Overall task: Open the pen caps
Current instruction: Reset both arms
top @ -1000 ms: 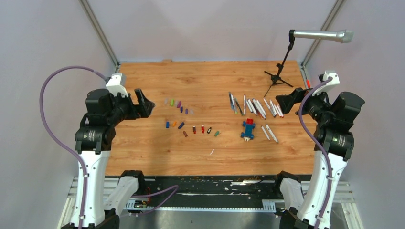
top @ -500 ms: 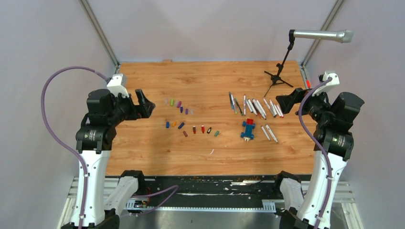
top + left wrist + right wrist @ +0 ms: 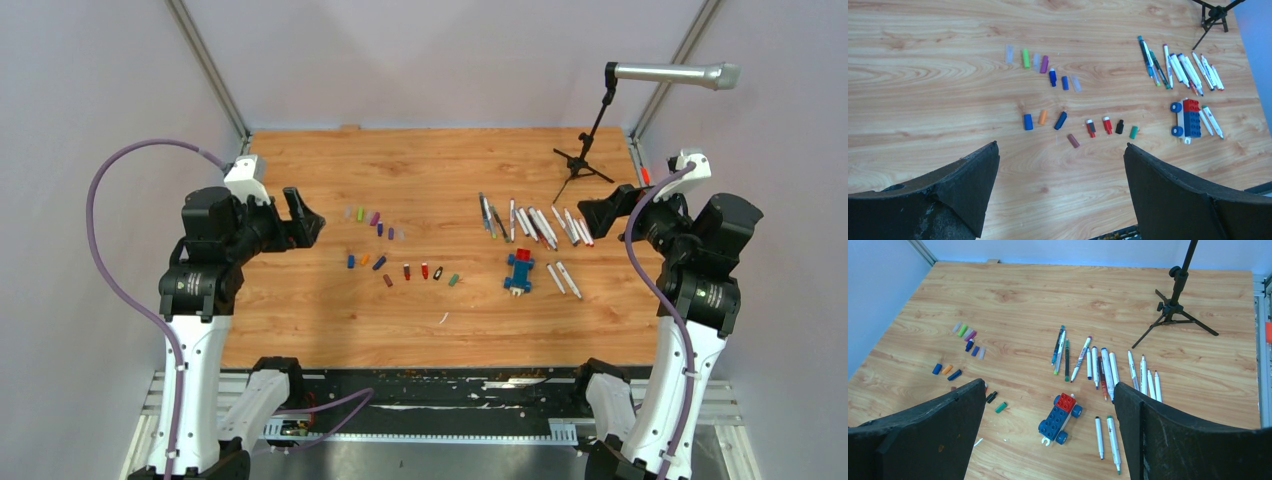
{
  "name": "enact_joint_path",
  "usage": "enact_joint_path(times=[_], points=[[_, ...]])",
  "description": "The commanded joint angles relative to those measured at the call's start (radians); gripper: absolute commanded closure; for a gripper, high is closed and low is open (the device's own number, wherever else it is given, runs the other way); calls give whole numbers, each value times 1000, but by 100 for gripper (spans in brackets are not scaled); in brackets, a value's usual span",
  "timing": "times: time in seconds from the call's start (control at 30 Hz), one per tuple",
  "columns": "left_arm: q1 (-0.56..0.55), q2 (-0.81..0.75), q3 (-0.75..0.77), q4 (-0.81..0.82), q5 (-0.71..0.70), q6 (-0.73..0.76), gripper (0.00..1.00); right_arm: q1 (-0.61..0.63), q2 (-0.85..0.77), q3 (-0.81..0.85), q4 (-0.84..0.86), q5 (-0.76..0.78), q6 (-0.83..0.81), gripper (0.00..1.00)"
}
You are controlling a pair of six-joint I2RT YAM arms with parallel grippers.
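Left gripper [image 3: 1060, 146] is hanging wide open over the left side of the table [image 3: 420, 170] and is holding nothing. The right gripper [image 3: 1049, 385] is doing the same on the other side, with its jaws far apart and empty.

Nothing is changing. Both arms are staying just where they were a second ago, and no cap or pen is shifting. This is looking like a rest: either the job is finished, or the next pick is not yet starting.

The pen caps [image 3: 1060, 120] are lying loose on the wood in two short rows, one behind the other. In the top view they are sitting near the left gripper, at about 3 o'clock from it. From the right gripper they are lying well apart, at about 9 o'clock, past the toy block car [image 3: 518, 271].

The pens [image 3: 530, 222] are lying in a bunch near the right gripper, also at its 9 o'clock. Two more are resting just beside the car. The caps are lying well apart from the pens, so most seem to be off already. The pens are too small to tell if any is still wearing a cap.

Farthest back, at about 1 o'clock from the pens, a black stand [image 3: 580, 165] is standing.
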Motion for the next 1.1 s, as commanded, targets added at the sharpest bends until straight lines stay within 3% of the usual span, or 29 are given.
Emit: enact_joint_path(times=[0.0, 1.07], points=[[-4, -11, -4, 31, 7, 24, 0, -3, -11, -2, 33, 15, 17, 0], [-5, -14, -19, 41, 23, 17, 0, -5, -9, -12, 37, 22, 36, 0]])
